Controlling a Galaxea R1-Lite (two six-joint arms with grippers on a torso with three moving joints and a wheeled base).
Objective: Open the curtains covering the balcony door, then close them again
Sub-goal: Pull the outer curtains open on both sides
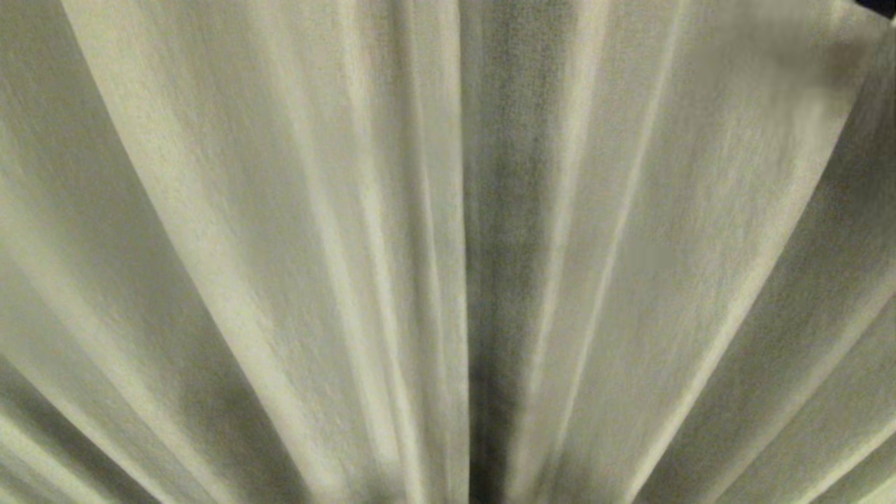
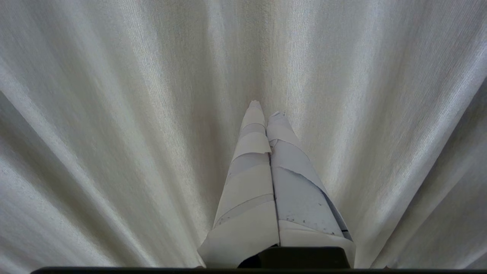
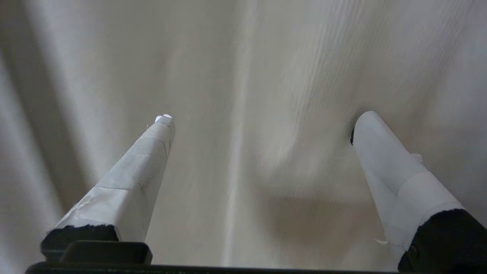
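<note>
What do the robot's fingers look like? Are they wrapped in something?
Yes. The left gripper has long pointed fingers wrapped in white tape, with torn overlapping strips and small dark specks. The right gripper has the same tapering fingers in white tape, with black showing at the base where the tape ends. Behind them hang the cream curtains.

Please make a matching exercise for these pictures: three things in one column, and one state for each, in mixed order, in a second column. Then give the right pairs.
Things:
1. left gripper
2. right gripper
3. curtains

States:
A. hanging in long pleats, filling every view
B. fingers wide apart, fabric in front of them
C. fingers pressed together, pointing at the fabric

Pairs: 1-C, 2-B, 3-A
</note>
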